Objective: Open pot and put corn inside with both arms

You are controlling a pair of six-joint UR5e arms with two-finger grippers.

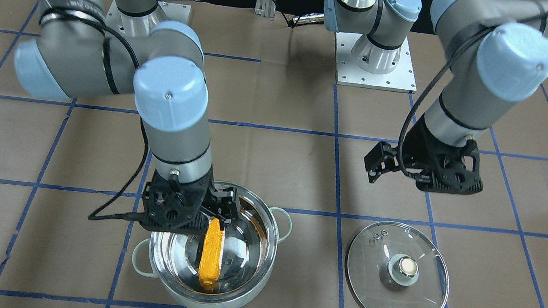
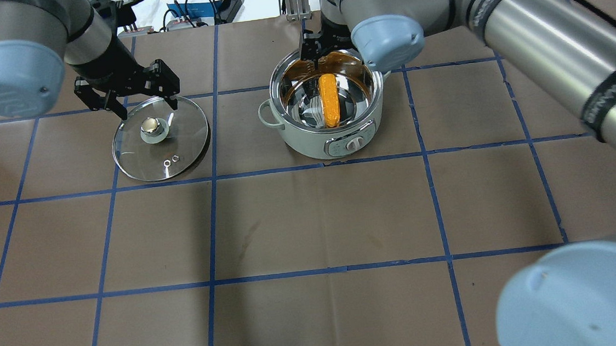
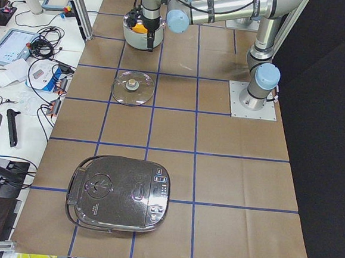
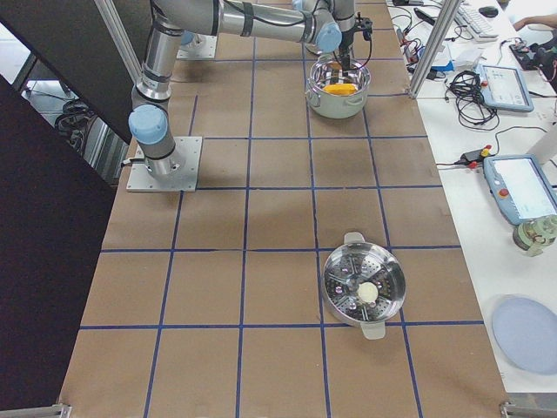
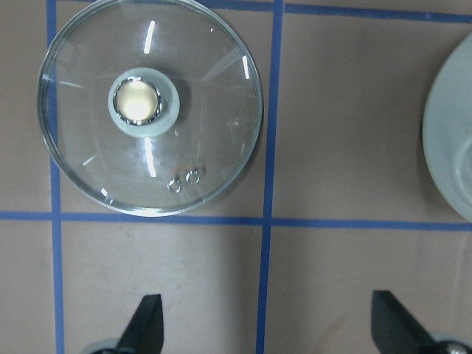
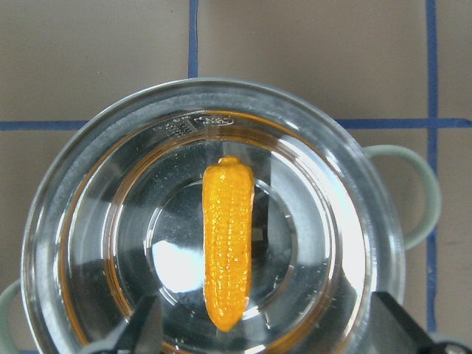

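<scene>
Orange corn inside uncovered steel pot, glass lid alongside, left tool and right tool both spread

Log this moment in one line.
shiny round steel pot: open | clear glass lid: on table | orange-yellow toy corn cob: in pot | right gripper: open over pot | left gripper: open near lid

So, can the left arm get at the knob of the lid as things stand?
Probably yes. The lid lies flat on the table, knob up, nothing over it, and the left gripper hangs open just beside it. The right gripper is off at the pot.
</scene>
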